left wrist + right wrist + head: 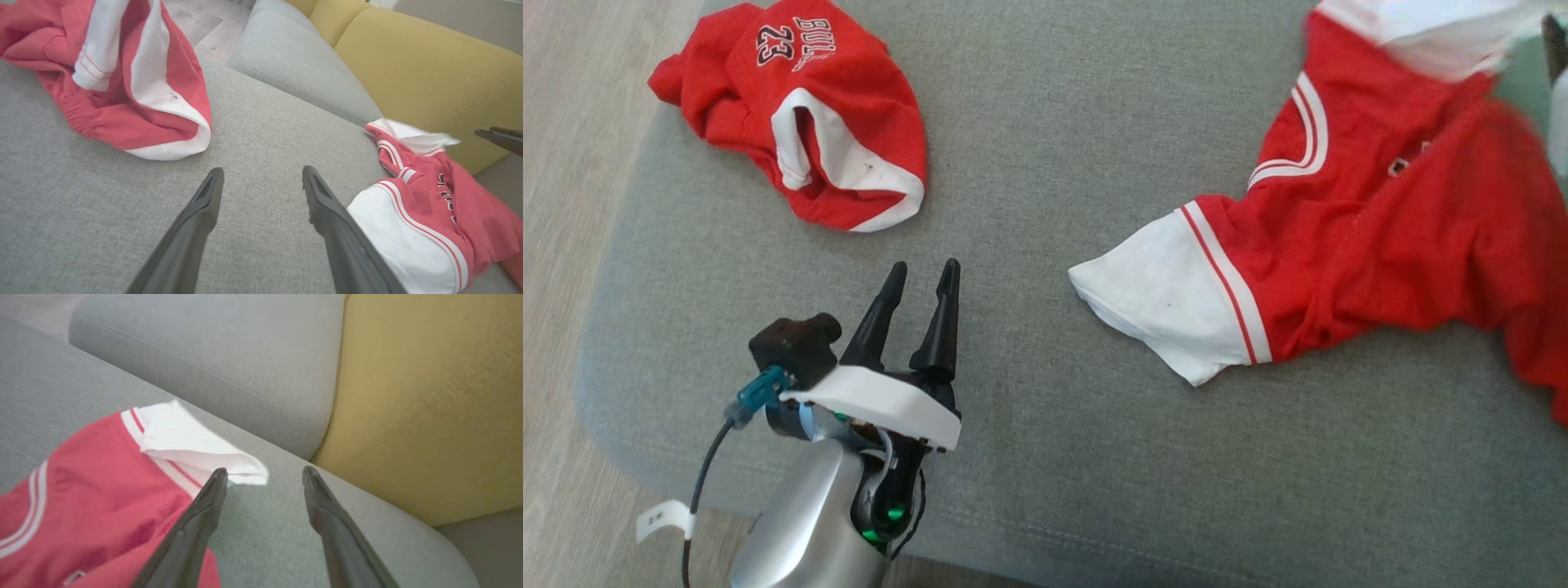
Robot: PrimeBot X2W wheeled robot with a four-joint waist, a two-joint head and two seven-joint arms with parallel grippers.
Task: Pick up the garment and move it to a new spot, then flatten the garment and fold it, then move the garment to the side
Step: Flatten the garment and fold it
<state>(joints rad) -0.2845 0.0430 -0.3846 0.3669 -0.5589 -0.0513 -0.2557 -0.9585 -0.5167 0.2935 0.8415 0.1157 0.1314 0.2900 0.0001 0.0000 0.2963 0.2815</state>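
Two red pieces lie on the grey sofa seat (pixel 1045 131): crumpled shorts (pixel 841 90) at the far left, and the jersey (pixel 1388 220), probably the one being worked, sprawled at the right. It looks thin, light and floppy, so it'll likely sag and bunch wherever it's lifted; the shoulders or a sleeve hem seem the best bite. Left end effector (pixel 925 269) hovers low over bare cushion, fingers spread and empty. Right end effector (pixel 265 471) points down beside the jersey's white edge, spread too, gripping nothing.
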